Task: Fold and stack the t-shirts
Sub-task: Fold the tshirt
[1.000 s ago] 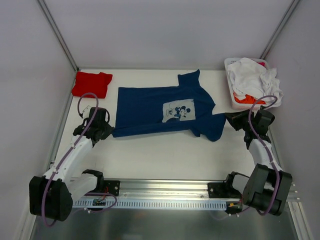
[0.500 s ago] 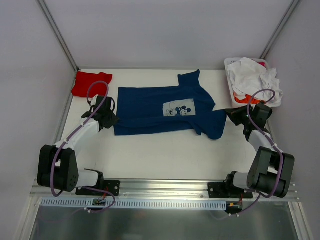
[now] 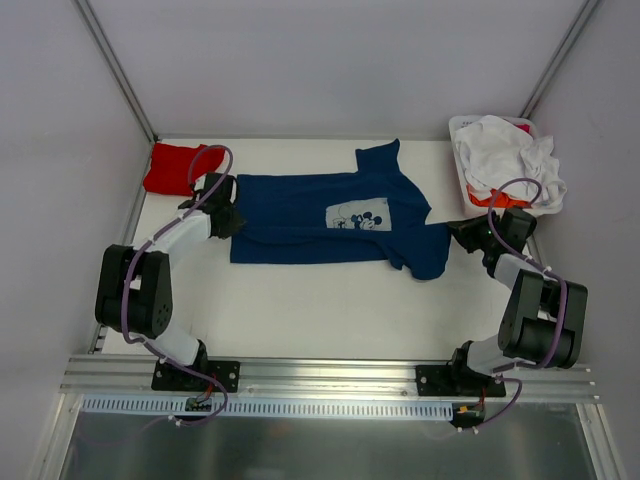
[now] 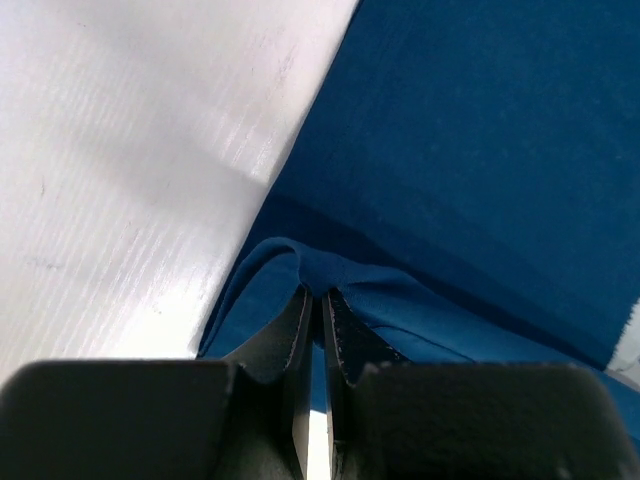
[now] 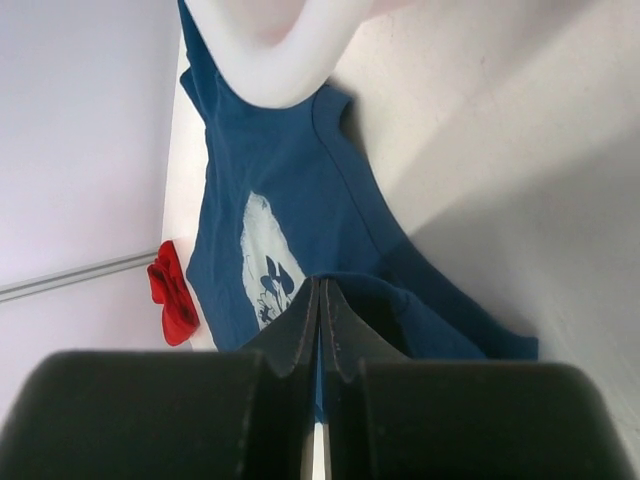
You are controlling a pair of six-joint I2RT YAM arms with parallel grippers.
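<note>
The navy blue t-shirt point(image 3: 330, 225) lies spread across the middle of the desk point(image 3: 330, 300), nearer the far edge than the near one. Its hem points toward the left edge and its upper part toward the right. One sleeve sticks out toward the far edge and the other droops toward the near right. The pale square mouse print point(image 3: 358, 216) faces up just right of the shirt's centre.

The left end effector point(image 3: 232, 222) sits at the shirt's left end. In the left wrist view its fingers are pressed together on a raised fold of navy cloth, pinched up off the white surface. The right end effector point(image 3: 452, 232) is at the shirt's right end, with its fingers likewise clamped on a ridge of navy fabric. It appears to be near the shoulder or neck, though the wrist view is too close to tell which part.

The red t-shirt point(image 3: 172, 168) rests folded in the far left corner of the desk, just beyond the left end effector and apart from the navy one. In the far right corner a white basket point(image 3: 453, 128) holds a rumpled heap of white t-shirts point(image 3: 505, 155). An orange t-shirt point(image 3: 495, 198) peeks out beneath them at the basket's near end.
</note>
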